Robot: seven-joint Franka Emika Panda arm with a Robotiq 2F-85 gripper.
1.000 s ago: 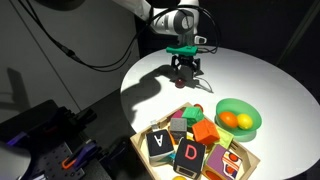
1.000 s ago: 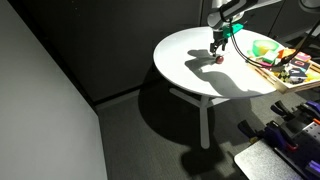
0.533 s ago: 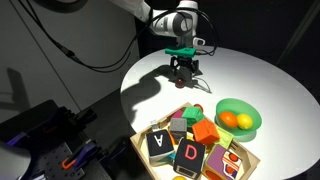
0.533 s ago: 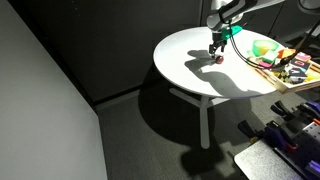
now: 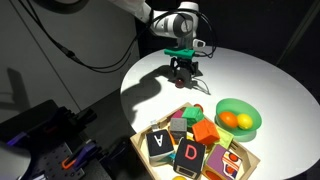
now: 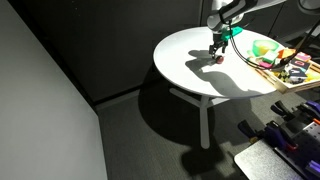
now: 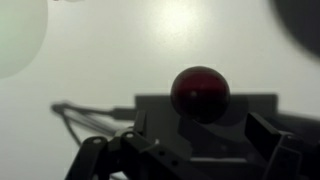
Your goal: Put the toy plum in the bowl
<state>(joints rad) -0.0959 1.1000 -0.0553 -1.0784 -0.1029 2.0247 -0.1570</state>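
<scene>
The toy plum (image 7: pixel 200 92), a small dark maroon ball, lies on the white round table (image 5: pixel 250 75). In the wrist view it sits between and just ahead of my two fingers. My gripper (image 7: pixel 200 124) is open and points down over the plum (image 6: pixel 217 58); in both exterior views it stands low above the table (image 5: pixel 186 72) (image 6: pixel 215 48). The bright green bowl (image 5: pixel 222 106) stands to one side near the table's edge and holds an orange ball (image 5: pixel 229 119) and a yellow ball (image 5: pixel 244 121). The bowl also shows in an exterior view (image 6: pixel 262 47).
A shallow wooden tray (image 5: pixel 139 141) with several letter blocks sits at the table's near edge beside the bowl. The arm's cable hangs by the gripper. The floor around the table is dark, with equipment at the lower left.
The gripper has shifted only slightly over the plum. The plum, bowl and tray have not moved.
</scene>
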